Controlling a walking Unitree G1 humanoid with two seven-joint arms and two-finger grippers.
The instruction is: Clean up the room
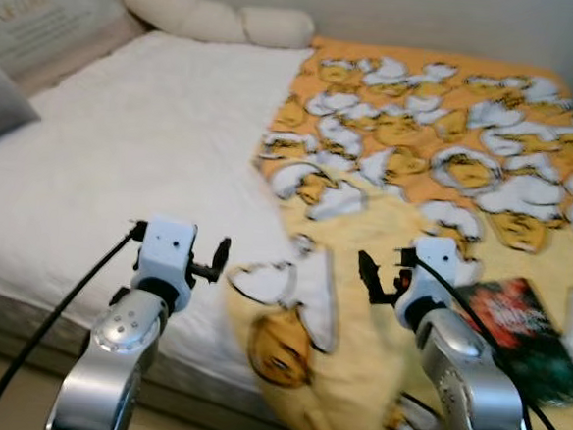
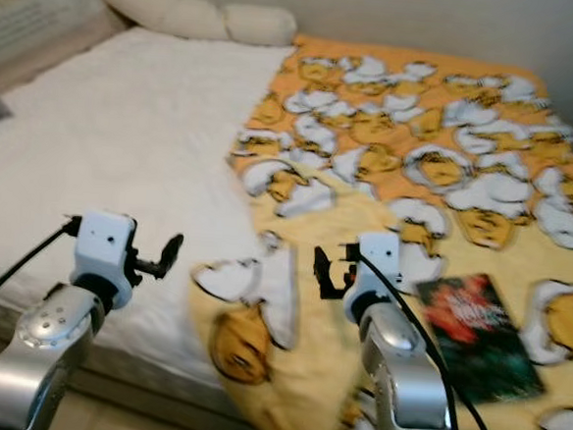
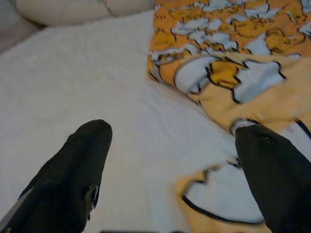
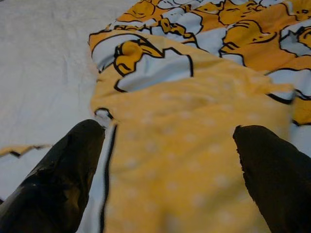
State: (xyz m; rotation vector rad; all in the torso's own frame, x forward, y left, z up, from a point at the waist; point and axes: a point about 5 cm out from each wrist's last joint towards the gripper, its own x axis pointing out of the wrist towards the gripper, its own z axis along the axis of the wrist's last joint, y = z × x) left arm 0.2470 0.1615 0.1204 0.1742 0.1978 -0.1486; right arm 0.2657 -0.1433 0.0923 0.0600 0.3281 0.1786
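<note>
Blanket (image 1: 436, 186) on the bed (image 1: 123, 164), beneath both wide-spread pincers, left pincer (image 1: 216, 261) and right pincer (image 1: 371, 278).

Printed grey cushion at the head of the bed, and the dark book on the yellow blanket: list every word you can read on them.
Grey printed cushion, large line: cut off by the frame edge, it reads roughly "FUL WOR", partial and blurred.
Same cushion, smaller line beneath: too small and blurred to read.
Dark book with red and green cover on the yellow egg-patterned blanket: any title is too blurred to read.
Both open grippers, left and right: no lettering legible.
</note>
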